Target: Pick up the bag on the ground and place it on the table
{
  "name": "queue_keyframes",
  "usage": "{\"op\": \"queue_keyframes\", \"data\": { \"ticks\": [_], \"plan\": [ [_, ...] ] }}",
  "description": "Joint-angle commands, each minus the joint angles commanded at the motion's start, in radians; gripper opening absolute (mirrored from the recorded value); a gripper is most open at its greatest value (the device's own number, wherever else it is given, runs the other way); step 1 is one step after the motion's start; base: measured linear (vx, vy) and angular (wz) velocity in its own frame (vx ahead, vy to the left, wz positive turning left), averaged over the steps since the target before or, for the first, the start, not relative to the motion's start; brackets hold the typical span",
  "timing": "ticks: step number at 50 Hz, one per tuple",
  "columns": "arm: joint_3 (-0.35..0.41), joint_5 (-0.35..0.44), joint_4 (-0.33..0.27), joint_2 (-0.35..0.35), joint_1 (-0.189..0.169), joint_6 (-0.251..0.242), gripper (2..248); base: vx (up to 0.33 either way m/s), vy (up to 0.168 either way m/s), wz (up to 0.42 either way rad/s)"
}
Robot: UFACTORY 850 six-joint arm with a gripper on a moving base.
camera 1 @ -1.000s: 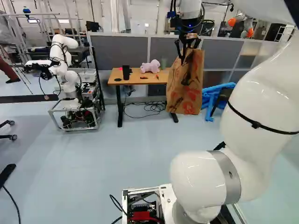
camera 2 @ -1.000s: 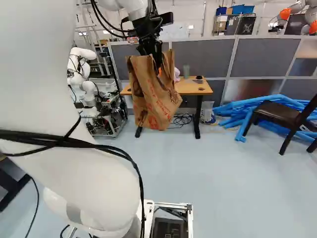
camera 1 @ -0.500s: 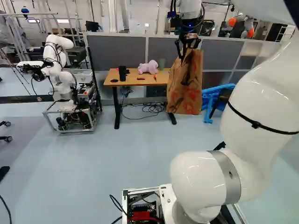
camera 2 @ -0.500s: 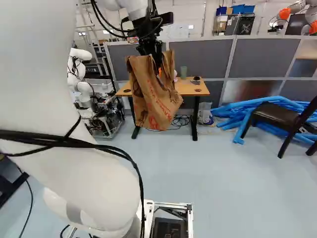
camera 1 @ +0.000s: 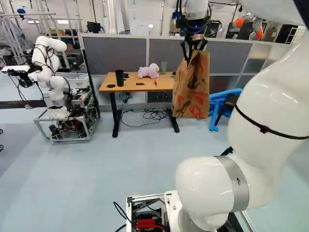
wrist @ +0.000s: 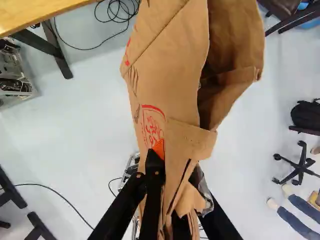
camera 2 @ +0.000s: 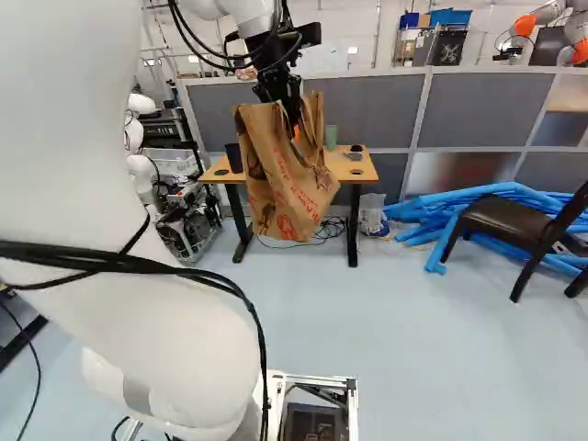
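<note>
Bag [camera 1: 192, 99]: brown paper, big, w/ red print low on the side, e.g. a round red emblem in the wrist view. Paper's creased & a bit slack; top rim bunched and folded at the grip, rest of the mouth gaping w/ a shadowed inside. Side folds show as sharp lines, esp. in R base view, where the sides look buckled. A shiny crinkled bit [wrist: 201, 185] shows by the fingers in the wrist view; can't tell what it is.

Orientation: mouth up, btm down. Long axis approx. vert. in L base view, i.e. taller than wide & pretty much upright. In R base view it's tilted, w/ the lower end slanting to that view's right & one btm corner hanging lowest. In the wrist view the bag runs out ahead of the fingers, mouth opening to one side of the near panel.

Gripper [camera 2: 294, 130]: closed on the bag's top edge, paper pinched b/w the two fingers; one orange pad [wrist: 158, 149] shows against the paper.

Location: bag hangs in the air from the gripper, above the floor [camera 1: 120, 169]. In L base view it overlaps the R end of the table [camera 1: 130, 86], near the pink toy [camera 1: 148, 71] & green cup [camera 1: 163, 67]; in R base view it's in front of the table's mid part, w/ the black cup [camera 2: 233, 158] just L of it.
</note>
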Motion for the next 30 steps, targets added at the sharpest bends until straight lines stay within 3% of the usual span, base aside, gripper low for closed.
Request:
{"op": "queue_keyframes", "data": {
  "ticks": [30],
  "plan": [
    [0.000, 0.000, 0.000, 0.000, 0.000, 0.000, 21, 0.149, -0.144, 0.011]
  ]
}}
